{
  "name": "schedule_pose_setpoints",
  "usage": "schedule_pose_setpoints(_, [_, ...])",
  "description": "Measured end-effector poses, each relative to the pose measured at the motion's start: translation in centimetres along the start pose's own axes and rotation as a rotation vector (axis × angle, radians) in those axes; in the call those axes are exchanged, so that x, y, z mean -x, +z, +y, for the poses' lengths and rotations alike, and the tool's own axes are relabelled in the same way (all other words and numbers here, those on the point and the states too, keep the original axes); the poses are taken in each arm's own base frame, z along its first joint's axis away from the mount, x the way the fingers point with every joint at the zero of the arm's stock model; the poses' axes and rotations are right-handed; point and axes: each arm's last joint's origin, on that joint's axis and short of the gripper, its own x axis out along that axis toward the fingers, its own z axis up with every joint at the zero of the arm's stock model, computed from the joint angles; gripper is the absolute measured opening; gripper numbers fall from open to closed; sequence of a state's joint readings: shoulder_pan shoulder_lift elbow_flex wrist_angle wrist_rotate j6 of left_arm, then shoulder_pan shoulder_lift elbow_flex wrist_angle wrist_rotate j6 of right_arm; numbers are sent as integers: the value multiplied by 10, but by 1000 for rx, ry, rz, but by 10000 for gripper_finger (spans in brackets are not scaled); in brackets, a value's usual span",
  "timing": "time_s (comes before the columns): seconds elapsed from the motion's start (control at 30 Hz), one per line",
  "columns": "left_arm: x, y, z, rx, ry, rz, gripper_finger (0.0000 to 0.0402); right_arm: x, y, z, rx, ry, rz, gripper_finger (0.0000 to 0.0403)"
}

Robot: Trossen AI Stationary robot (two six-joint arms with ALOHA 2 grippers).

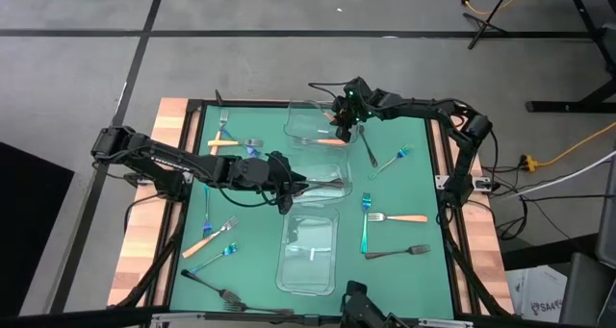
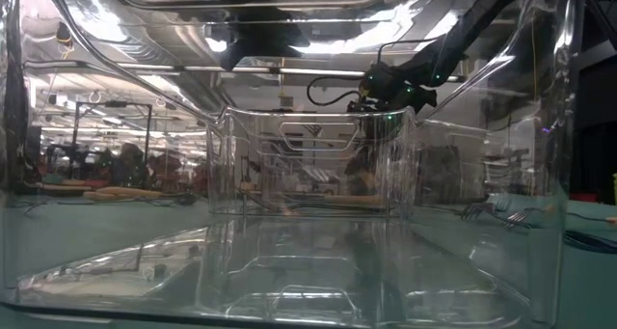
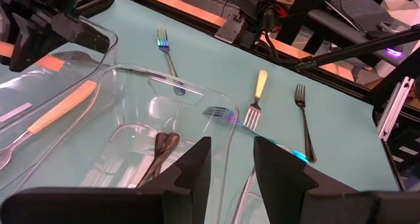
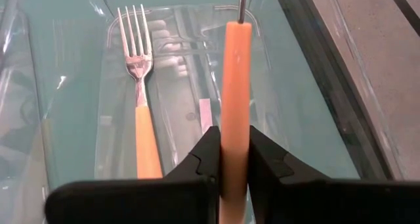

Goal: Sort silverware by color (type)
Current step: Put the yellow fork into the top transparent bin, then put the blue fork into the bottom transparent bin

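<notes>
Three clear containers stand in a row down the table's middle. My right gripper (image 1: 344, 126) hangs over the far container (image 1: 310, 119), shut on an orange-handled piece of silverware (image 4: 235, 73). An orange-handled fork (image 4: 141, 112) lies on that container's floor. My left gripper (image 3: 230, 165) is open above the middle container's rim (image 3: 220, 115), touching nothing; dark forks (image 3: 159, 155) lie inside that container. The near container (image 1: 308, 256) holds no silverware that I can see. My right gripper pinches the orange handle (image 4: 235, 119) between its two fingers. The handle runs along the fingers, and its metal neck (image 4: 241, 7) points away from them. The fingers slant down from the table's right side. The piece is held at about the height of the far container's rim.
Loose silverware lies on the green mat: orange-handled forks (image 1: 399, 217) (image 1: 214, 237) (image 1: 221, 140), blue ones (image 1: 366, 222) (image 1: 395, 158), dark ones (image 1: 399, 253) (image 1: 369, 150) (image 1: 221, 291). In the low view the near container's wall (image 2: 289, 271) fills the foreground.
</notes>
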State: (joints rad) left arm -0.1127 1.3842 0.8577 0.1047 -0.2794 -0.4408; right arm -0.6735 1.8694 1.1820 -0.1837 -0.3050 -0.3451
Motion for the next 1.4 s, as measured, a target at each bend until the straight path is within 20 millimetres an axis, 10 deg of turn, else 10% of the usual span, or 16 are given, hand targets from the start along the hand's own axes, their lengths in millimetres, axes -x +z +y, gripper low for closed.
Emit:
schedule_pose_setpoints(0.6, [0,0,0,0,0,0,108,0,1,0,3,-3,-4,127])
schedule_pose_setpoints(1.4, [11,12,8,-95,15,-25,108,16,28,-5,-12,14,25,131])
